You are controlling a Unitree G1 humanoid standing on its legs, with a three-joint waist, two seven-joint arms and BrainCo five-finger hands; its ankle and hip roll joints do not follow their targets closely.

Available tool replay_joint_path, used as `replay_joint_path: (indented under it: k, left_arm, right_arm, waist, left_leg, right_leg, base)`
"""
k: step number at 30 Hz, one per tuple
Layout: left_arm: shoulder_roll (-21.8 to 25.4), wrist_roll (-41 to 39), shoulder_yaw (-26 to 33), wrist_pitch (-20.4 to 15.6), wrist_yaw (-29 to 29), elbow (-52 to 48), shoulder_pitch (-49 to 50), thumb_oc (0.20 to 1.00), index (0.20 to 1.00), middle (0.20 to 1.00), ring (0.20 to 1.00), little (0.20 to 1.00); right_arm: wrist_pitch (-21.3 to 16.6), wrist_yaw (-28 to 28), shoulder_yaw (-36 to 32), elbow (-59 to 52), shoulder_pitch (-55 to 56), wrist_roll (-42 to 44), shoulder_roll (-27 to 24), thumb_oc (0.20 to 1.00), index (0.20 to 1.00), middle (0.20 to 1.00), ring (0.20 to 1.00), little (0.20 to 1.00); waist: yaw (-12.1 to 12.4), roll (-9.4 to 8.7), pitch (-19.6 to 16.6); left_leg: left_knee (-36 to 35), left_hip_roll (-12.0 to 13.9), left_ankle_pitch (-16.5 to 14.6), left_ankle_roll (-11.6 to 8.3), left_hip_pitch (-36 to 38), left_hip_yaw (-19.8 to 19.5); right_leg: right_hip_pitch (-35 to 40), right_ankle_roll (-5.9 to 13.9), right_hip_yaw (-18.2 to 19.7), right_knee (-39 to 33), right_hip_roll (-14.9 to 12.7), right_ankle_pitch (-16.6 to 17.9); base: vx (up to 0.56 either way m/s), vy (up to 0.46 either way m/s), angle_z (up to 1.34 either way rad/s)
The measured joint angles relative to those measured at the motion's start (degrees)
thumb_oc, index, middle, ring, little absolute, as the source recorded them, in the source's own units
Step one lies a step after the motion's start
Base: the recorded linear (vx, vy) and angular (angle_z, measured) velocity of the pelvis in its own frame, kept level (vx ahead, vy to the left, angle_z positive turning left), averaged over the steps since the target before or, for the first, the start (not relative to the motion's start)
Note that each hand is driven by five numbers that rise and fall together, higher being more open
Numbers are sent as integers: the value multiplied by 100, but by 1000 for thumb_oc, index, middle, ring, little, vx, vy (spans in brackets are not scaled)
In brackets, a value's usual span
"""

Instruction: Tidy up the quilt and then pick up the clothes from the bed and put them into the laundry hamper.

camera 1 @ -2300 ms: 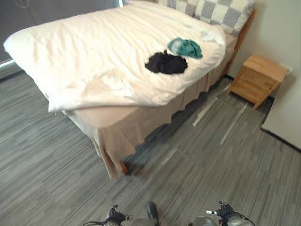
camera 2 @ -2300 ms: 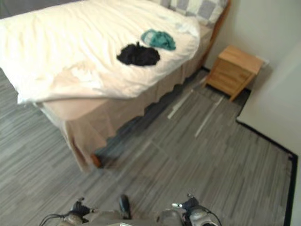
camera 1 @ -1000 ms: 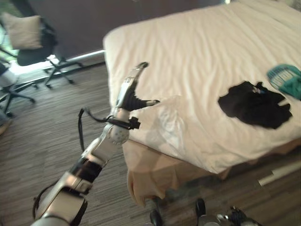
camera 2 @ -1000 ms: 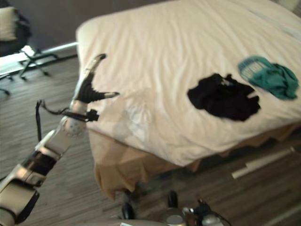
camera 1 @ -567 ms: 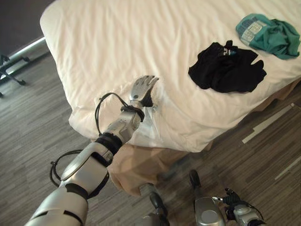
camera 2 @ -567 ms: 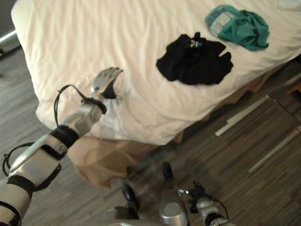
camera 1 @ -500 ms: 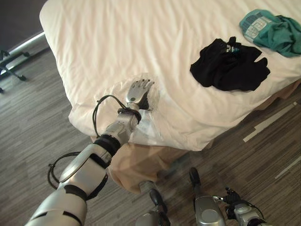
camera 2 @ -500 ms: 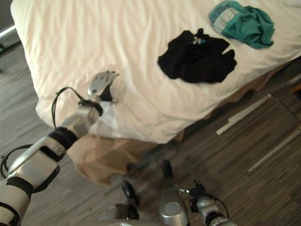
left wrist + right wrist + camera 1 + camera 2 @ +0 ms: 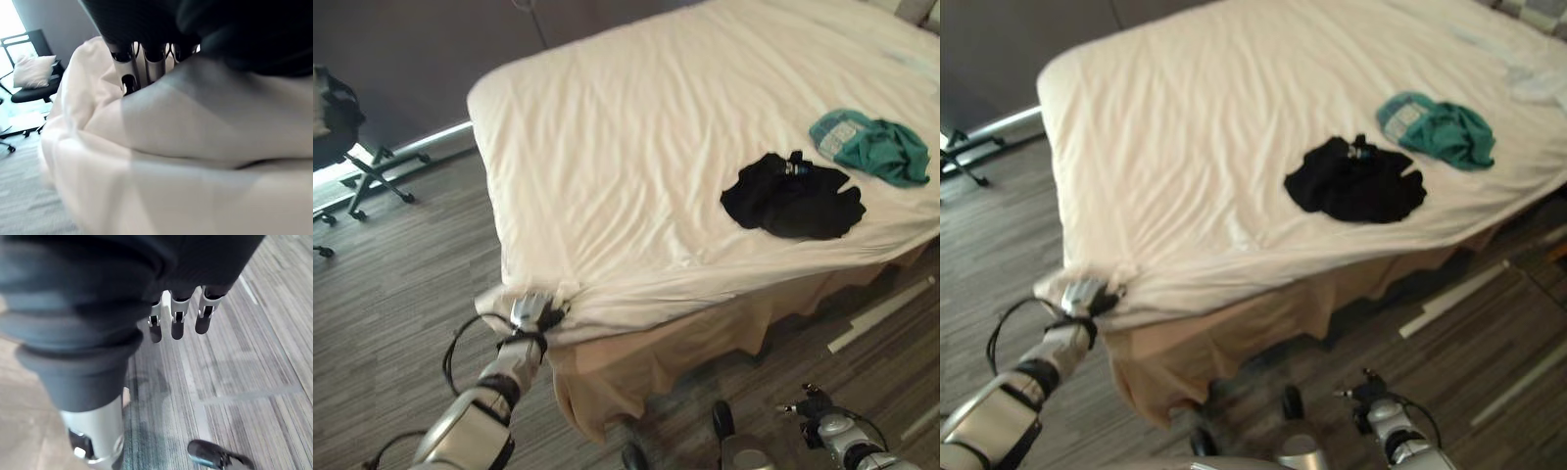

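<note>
The cream quilt [image 9: 636,166] lies spread over the bed, with creases running to its near corner. My left hand [image 9: 530,313] is at that corner, low over the bed's edge, fingers curled into a bunch of the cloth; its fingers [image 9: 128,73] sink into a fold of quilt [image 9: 195,147]. On the quilt's right side lies a black garment [image 9: 793,199], and just beyond it a teal garment [image 9: 871,147]. My right hand [image 9: 177,316] hangs low at the right above the floor, fingers relaxed and holding nothing, also seen as the right hand [image 9: 1381,416].
A tan bed skirt [image 9: 705,338] hangs below the quilt. A dark office chair [image 9: 337,127] stands on the wood-look floor at the far left. A pale strip [image 9: 881,313] lies on the floor at the right. A checked pillow [image 9: 1528,10] is at the bed's head.
The camera has shifted. My left hand came down on the turned-back quilt corner, closed on it and drew it down to the bed's corner; the fold is now flat.
</note>
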Motion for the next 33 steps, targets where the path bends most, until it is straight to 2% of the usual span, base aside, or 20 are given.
replay_joint_path:
  k: [1,7,8,9,10,11,12,13,14,15,16,17,20,22,24,26,29,31,32,33]
  left_arm:
    - [-154,-275,422,-87,-66,52,154,1000,1000,1000,1000,1000]
    - [-528,-1378,1253,-87,-427,765,988,1000,1000,1000,1000,1000]
    - [-551,-1398,1259,-69,-456,868,1099,1000,1000,1000,1000,1000]
    - [-583,-1566,1207,91,-674,1171,1076,1000,1000,1000,1000,1000]
    - [-658,-1655,1397,161,-649,1221,1237,1000,1000,1000,1000,1000]
    - [-657,-1779,1684,172,-618,1010,1553,1000,1000,1000,1000,1000]
    - [-795,-1830,1937,268,-584,1045,2079,1000,1000,1000,1000,1000]
    - [-931,-1844,1849,388,-611,1212,2318,1000,1000,1000,1000,1000]
    - [-1138,-1850,1597,467,-764,1450,2573,1000,1000,1000,1000,1000]
    - [-1209,-1872,1458,468,-822,1467,2644,1000,1000,1000,1000,1000]
    - [-1238,-1884,1375,450,-856,1450,2667,1000,1000,1000,1000,1000]
    - [-1232,-1940,1256,436,-893,1348,2640,1000,1000,1000,1000,1000]
    - [-1140,-1967,1012,412,-929,1120,2162,1000,1000,1000,1000,1000]
    - [-986,-2046,792,379,-842,1009,1313,1000,1000,1000,1000,1000]
    - [-921,-2056,553,438,-657,649,624,1000,1000,1000,1000,1000]
    - [-686,-2055,-139,349,-461,566,-673,1000,1000,1000,1000,1000]
    - [-934,-2275,-179,379,-66,793,-1685,1000,1000,1000,1000,1000]
    - [-932,-2442,-174,334,52,796,-1729,1000,1000,1000,1000,1000]
    - [-942,-2526,-175,328,107,784,-1785,1000,1000,1000,1000,1000]
    - [-961,-2711,-129,298,163,788,-1931,1000,1000,1000,1000,1000]
  right_arm:
    - [1,-15,37,-257,-9,-41,-242,1000,1000,1000,1000,1000]
    - [24,-28,303,-980,-1335,-692,-1759,1000,1000,1000,1000,1000]
    - [52,-15,392,-988,-1627,-741,-1830,1000,1000,1000,1000,1000]
    - [176,372,1409,-628,-2908,-773,-2327,953,953,953,953,953]
    - [485,354,1103,-1710,-2891,-844,-2680,542,542,542,542,542]
    - [400,204,606,-2894,-2812,-865,-2823,542,542,542,542,542]
    - [405,115,-375,-5532,-2335,-1053,-2429,200,200,200,200,200]
    - [92,42,-501,-6516,-2136,-1121,-2028,200,200,200,200,200]
    - [-421,56,-252,-7410,-1986,-1137,-1353,200,200,200,200,200]
    - [-588,71,72,-7411,-1960,-1142,-1167,200,200,200,200,200]
    - [-643,111,329,-7242,-1953,-1151,-1042,200,200,200,200,200]
    - [-573,131,656,-6613,-2041,-1184,-626,200,200,200,200,200]
    - [-377,47,1030,-5586,-2552,-1018,116,200,200,200,200,200]
    - [-367,20,1466,-5238,-3362,-796,502,200,200,200,200,200]
    - [-382,-67,1679,-5116,-3706,-594,833,200,200,200,200,200]
    - [-467,-146,2073,-4973,-4324,-303,1319,200,200,200,200,200]
    - [-483,-162,2544,-4491,-4604,36,1919,200,200,200,200,200]
    - [-496,-159,2784,-4090,-4675,80,2178,200,200,200,200,200]
    - [-490,-156,2834,-3904,-4713,103,2246,200,200,200,200,200]
    - [-387,-109,2912,-3734,-4764,145,2128,200,200,200,200,200]
  waist:
    - [1,-20,-53]
    - [214,-162,-339]
    - [234,-191,-348]
    - [279,-197,-365]
    - [282,-179,-379]
    - [275,-198,-406]
    - [305,-241,-432]
    - [296,-250,-483]
    - [359,-313,-572]
    - [432,-377,-603]
    - [488,-441,-615]
    - [612,-548,-647]
    - [739,-676,-620]
    - [751,-693,-265]
    - [764,-672,-23]
    - [763,-659,419]
    - [785,-756,843]
    - [826,-780,951]
    - [865,-752,1083]
    - [977,-727,1407]
  left_leg:
    - [9,-1,14,2,60,-24]
    - [2,15,46,1,38,-303]
    - [0,21,48,-2,43,-300]
    - [2,11,7,-12,10,-370]
    - [6,-4,111,-28,3,-460]
    - [4,5,141,-25,8,-481]
    - [6,17,148,-45,93,-459]
    - [38,39,121,-63,106,-438]
    - [20,78,90,-79,98,-397]
    - [14,72,77,-84,68,-396]
    - [5,70,78,-82,4,-404]
    - [7,30,108,-50,-210,-459]
    - [10,-30,292,27,-759,-516]
    - [39,-79,498,91,-1148,-585]
    - [44,-101,603,106,-1384,-630]
    - [90,-56,754,34,-1873,-779]
    - [343,33,819,-43,-2382,-952]
    - [590,106,771,-65,-2745,-1023]
    - [695,128,760,-77,-2914,-1104]
    - [743,176,786,-82,-3065,-1237]
  right_leg:
    - [32,-3,-11,8,4,6]
    - [177,-24,-285,-5,-14,-15]
    - [186,-24,-290,-5,-14,-15]
    - [237,-27,-363,-2,-19,-39]
    - [195,22,-389,-5,-38,-49]
    - [197,6,-410,-4,-31,-42]
    - [249,9,-361,-4,19,-47]
    - [250,-2,-331,-4,54,-55]
    - [222,-19,-301,-4,67,-73]
    - [190,-21,-299,-4,55,-113]
    - [152,-31,-307,-4,47,-119]
    - [-14,-2,-381,-4,2,-94]
    - [-525,65,-394,-1,-68,21]
    - [-867,118,-422,27,-124,196]
    - [-1190,48,-460,191,-144,272]
    - [-1607,65,-585,304,-143,309]
    - [-1952,-20,-739,398,-87,378]
    - [-2246,-91,-818,557,-60,329]
    - [-2352,-104,-890,632,-45,321]
    - [-2465,-163,-983,730,-2,284]
  base:
    - [22,3,18]
    - [31,9,20]
    - [55,16,20]
    - [1,87,25]
    - [-1,87,37]
    - [-12,112,15]
    - [-3,42,-5]
    - [5,52,-27]
    - [-1,15,-16]
    - [-28,4,-5]
    - [-80,-15,22]
    - [-128,-24,22]
    - [-237,-19,14]
    - [-202,-13,13]
    - [-189,-14,17]
    - [-213,-61,15]
    - [-141,-70,21]
    - [-82,-46,12]
    - [-53,-37,33]
    - [-81,-52,34]
